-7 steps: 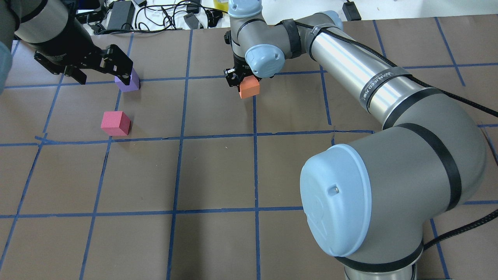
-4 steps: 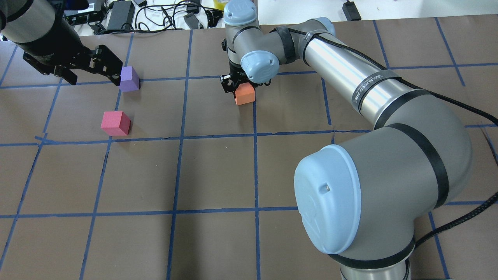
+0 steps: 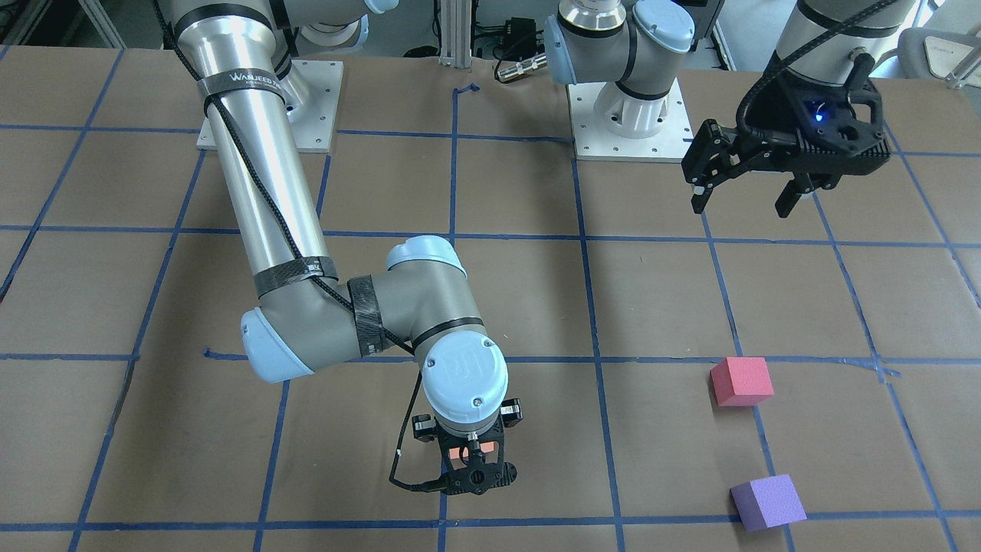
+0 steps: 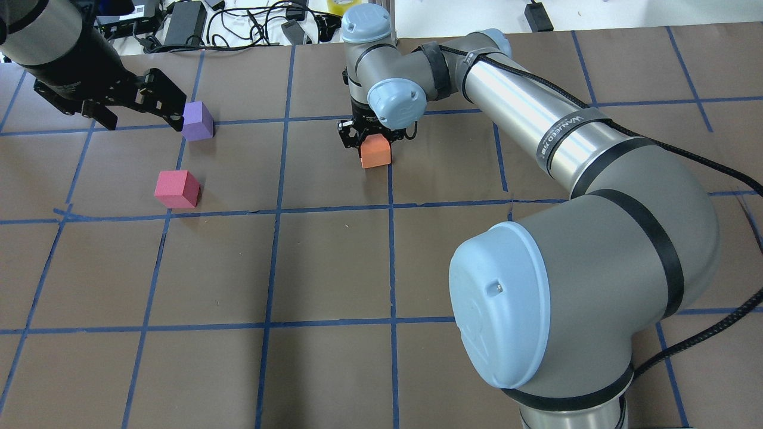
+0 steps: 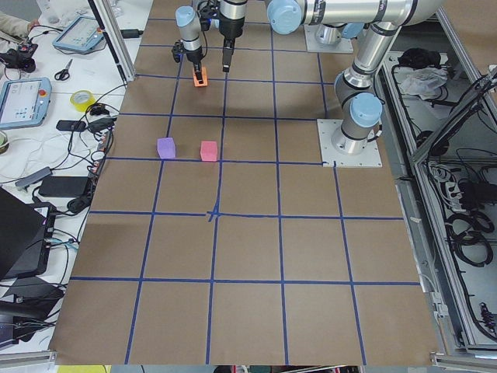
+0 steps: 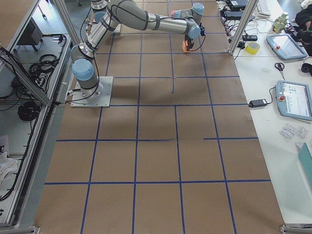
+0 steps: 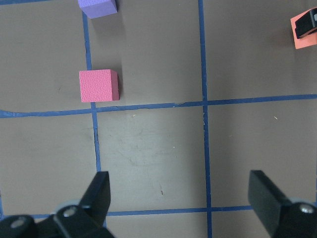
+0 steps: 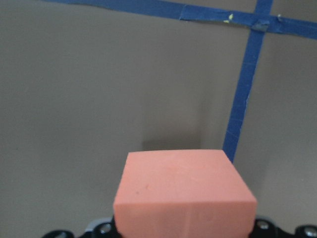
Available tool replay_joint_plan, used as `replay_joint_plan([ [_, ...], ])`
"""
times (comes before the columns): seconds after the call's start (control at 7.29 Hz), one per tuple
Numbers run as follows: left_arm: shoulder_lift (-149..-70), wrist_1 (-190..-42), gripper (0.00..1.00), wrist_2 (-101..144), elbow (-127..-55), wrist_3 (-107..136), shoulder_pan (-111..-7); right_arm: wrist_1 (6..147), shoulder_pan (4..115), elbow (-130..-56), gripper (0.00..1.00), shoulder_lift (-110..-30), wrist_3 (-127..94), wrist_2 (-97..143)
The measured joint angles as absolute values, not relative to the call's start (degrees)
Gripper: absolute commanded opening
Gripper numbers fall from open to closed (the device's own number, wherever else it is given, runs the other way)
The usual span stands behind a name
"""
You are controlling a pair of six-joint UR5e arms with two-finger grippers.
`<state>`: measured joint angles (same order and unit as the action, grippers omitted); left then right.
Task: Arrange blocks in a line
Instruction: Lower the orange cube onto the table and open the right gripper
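My right gripper (image 4: 374, 138) is shut on the orange block (image 4: 375, 152) and holds it low beside a blue tape line; I cannot tell whether it touches the table. The block fills the lower middle of the right wrist view (image 8: 183, 193) and barely shows under the wrist in the front view (image 3: 460, 454). The purple block (image 4: 198, 120) and the pinkish-red block (image 4: 177, 189) stand on the table at the left, apart from each other. My left gripper (image 4: 143, 116) is open and empty, raised just left of the purple block. The left wrist view shows the pinkish-red block (image 7: 98, 85), the purple block (image 7: 97, 7) and the fingers (image 7: 99, 193).
Blue tape lines (image 4: 274, 208) divide the brown table into squares. Cables and power adapters (image 4: 238, 24) lie beyond the far edge. The right arm's big elbow (image 4: 572, 298) hides the near right of the table. The arm base plates (image 3: 628, 130) sit at the robot's side.
My right gripper has moved slightly left and down with the orange block. My left gripper has drawn back left from the purple block, which stays in place.
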<state>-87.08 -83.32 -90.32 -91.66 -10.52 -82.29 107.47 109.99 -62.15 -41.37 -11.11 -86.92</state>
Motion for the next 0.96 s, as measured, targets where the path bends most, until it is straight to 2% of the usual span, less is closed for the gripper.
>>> replay_joint_plan([
  [0.14, -87.5, -83.2, 1.00, -90.1, -91.7, -10.5, -82.3, 107.4, 110.0, -62.2, 1.00, -41.3, -11.1, -87.1],
  [0.69, -88.9, -83.1, 1.00, -90.1, -91.5, -10.1, -82.2, 107.1, 109.9, -61.8, 1.00, -41.8, -11.1, -87.6],
  [0.96, -90.0, -83.3, 1.00, -90.3, -90.0, -9.2, -82.4, 104.3, 108.5, -61.6, 1.00, -45.8, -10.7, -87.6],
])
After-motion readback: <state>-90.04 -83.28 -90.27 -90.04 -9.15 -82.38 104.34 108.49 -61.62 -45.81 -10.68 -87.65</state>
